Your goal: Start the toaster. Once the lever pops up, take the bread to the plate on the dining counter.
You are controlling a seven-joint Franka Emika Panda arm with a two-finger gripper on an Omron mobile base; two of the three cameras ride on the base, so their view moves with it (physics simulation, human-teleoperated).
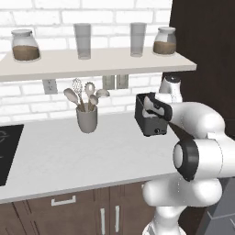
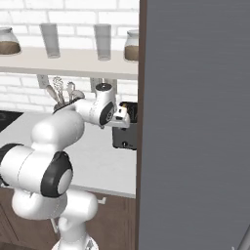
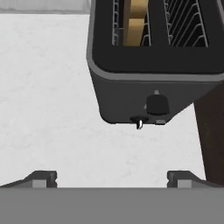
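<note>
From the left base view, the toaster [image 1: 149, 120] sits on the white counter [image 1: 69, 156] against the brick wall, at its right end beside a tall dark panel [image 1: 206, 50]; the arm bends toward it and the gripper [image 1: 151, 109] hangs in front of the toaster, partly covering it. A grey utensil cup [image 1: 86, 118] stands well to the toaster's left, and jars and glasses line the shelf [image 1: 92, 64] above.

From the right base view, the toaster [image 2: 124, 136] peeks out at the edge of the big grey panel [image 2: 195, 122], which hides its right side; the gripper [image 2: 124, 115] sits in front of it, but I cannot make out the finger spacing here.

From the hand view, the toaster [image 3: 153, 74] lies ahead with its front face toward the camera; a dark knob [image 3: 156, 104] and a small lever [image 3: 139, 120] sit low on that face. The bread [image 3: 134, 24] stands down in the left slot, its tan edge showing between the wires; the two fingertips [image 3: 41, 178] stand wide apart, holding nothing, clear of the toaster.
</note>
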